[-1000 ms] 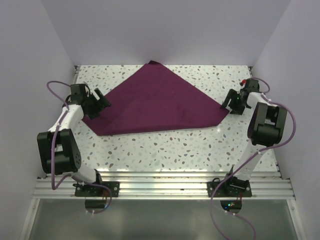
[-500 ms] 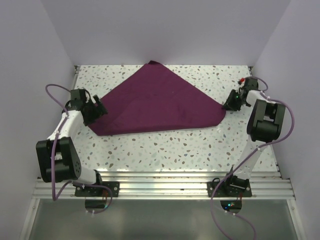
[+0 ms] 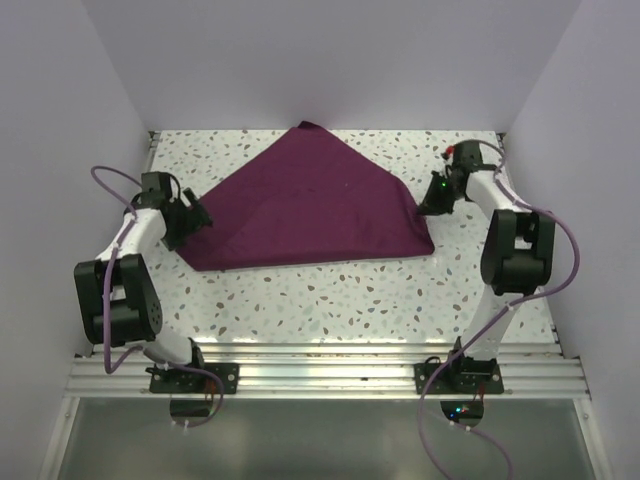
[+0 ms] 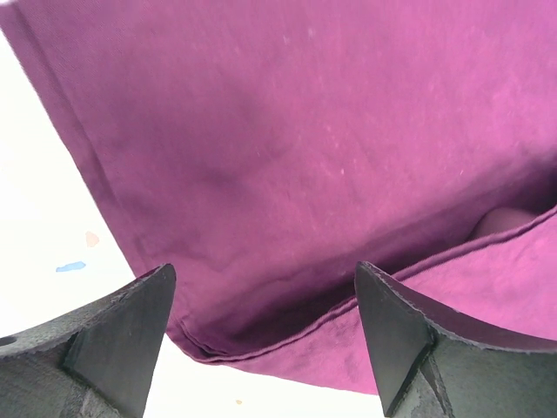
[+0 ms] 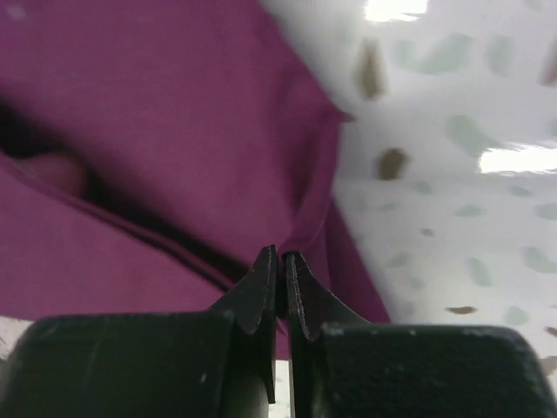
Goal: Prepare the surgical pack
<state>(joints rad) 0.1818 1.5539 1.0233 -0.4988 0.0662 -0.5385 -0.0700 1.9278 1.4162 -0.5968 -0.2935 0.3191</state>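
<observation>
Lying flat across the middle of the speckled terrazzo worktop (image 3: 350,295), the surgical pack (image 3: 310,205) is a soft, matte maroon cloth folded into a broad triangle, its apex at the top of the overhead frame. The left pincer (image 4: 261,287) stands apart over the cloth's layered, hemmed left corner. The right pincer (image 5: 278,261) is clamped on a thin fold at the right corner.

Right hand (image 5: 280,259): fingers pressed together, tips pinching a raised fold at the edge of the surgical pack (image 5: 157,104). Its purple cloth fills left and centre, two layers with a dark gap between them. Pale pink patch (image 5: 57,170) sits in that gap at far left, can't tell what. Speckled white table (image 5: 452,218) on the right, blurred.
</observation>
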